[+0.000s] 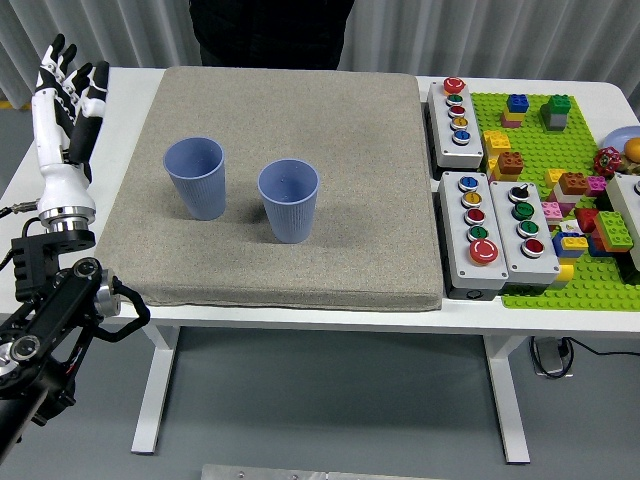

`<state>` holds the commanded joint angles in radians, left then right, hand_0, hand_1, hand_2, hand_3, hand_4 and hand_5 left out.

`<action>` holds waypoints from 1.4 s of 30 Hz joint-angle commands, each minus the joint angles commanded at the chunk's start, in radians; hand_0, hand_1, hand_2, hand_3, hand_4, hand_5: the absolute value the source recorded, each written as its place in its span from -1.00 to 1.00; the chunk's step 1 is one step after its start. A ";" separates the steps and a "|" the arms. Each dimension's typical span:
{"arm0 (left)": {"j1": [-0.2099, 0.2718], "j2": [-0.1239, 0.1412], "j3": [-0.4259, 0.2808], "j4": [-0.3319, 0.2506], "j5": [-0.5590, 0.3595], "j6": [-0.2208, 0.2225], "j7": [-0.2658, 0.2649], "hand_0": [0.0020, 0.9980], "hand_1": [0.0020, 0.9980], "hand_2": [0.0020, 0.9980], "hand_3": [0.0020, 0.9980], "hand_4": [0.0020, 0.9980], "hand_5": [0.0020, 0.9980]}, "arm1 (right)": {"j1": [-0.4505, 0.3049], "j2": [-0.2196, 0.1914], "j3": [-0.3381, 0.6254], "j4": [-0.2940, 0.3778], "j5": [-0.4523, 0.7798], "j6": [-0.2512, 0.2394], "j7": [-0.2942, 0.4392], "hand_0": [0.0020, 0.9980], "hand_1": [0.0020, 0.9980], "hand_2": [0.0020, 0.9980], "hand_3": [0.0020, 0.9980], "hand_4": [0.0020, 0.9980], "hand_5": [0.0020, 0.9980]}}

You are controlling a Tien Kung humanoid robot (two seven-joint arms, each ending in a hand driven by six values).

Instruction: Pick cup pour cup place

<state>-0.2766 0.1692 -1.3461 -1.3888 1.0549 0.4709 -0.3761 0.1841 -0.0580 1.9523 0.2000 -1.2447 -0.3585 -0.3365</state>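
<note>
Cups: left cup (195,177) at 9 o'clock of right cup (289,200), both upright on grey mat (350,150). Left hand (65,95) spread wide, empty, at 9 o'clock. Likely light, thin-walled plastic (crushable); grip mid-wall, gently.

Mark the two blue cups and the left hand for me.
left blue cup (197,188), head view, on its outer wall below the rim.
right blue cup (289,208), head view, on its outer wall.
left hand (62,105), head view, on the white palm, fingers spread, holding nothing.
</note>
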 joint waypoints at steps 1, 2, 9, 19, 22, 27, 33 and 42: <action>-0.001 0.001 -0.006 -0.003 -0.036 -0.016 -0.002 0.43 0.44 0.60 0.67 0.77 0.86 | 0.000 0.000 0.000 0.000 0.000 0.000 0.000 0.34 0.22 0.10 0.07 -1.00 -0.80; -0.007 0.003 -0.023 -0.006 -0.082 -0.040 -0.008 0.47 0.49 0.69 0.72 0.74 1.00 | 0.000 0.000 -0.001 0.000 0.000 -0.001 -0.001 0.34 0.22 0.10 0.07 -1.00 -0.80; -0.018 0.004 -0.073 0.006 -0.368 -0.150 -0.031 0.49 0.51 0.70 0.74 0.73 1.00 | -0.004 -0.002 -0.008 0.001 -0.002 -0.002 -0.003 0.34 0.22 0.10 0.07 -1.00 -0.79; -0.003 -0.005 -0.089 0.013 -0.459 -0.159 -0.028 0.49 0.51 0.71 0.74 0.72 1.00 | -0.011 -0.004 -0.009 0.001 -0.003 0.000 -0.005 0.34 0.22 0.10 0.08 -1.00 -0.79; -0.004 -0.006 -0.089 0.011 -0.450 -0.157 -0.027 0.50 0.52 0.73 0.76 0.73 1.00 | -0.009 -0.004 -0.010 0.000 0.005 -0.001 -0.003 0.34 0.22 0.10 0.08 -1.00 -0.78; -0.007 -0.007 -0.084 0.010 -0.442 -0.157 -0.025 0.50 0.52 0.73 0.76 0.73 1.00 | -0.006 -0.002 -0.010 0.000 0.009 -0.003 -0.004 0.34 0.22 0.10 0.08 -1.00 -0.77; -0.007 -0.010 -0.081 0.008 -0.437 -0.154 -0.019 0.50 0.53 0.73 0.77 0.73 1.00 | -0.005 -0.001 -0.017 0.000 0.019 -0.004 -0.001 0.34 0.22 0.10 0.08 -1.00 -0.76; -0.009 -0.018 -0.079 0.008 -0.428 -0.154 -0.013 0.50 0.53 0.74 0.77 0.73 1.00 | -0.005 0.000 -0.019 0.000 0.028 -0.009 0.004 0.34 0.22 0.10 0.08 -1.00 -0.76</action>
<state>-0.2854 0.1511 -1.4248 -1.3810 0.6269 0.3167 -0.3893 0.1794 -0.0580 1.9328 0.2002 -1.2168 -0.3677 -0.3322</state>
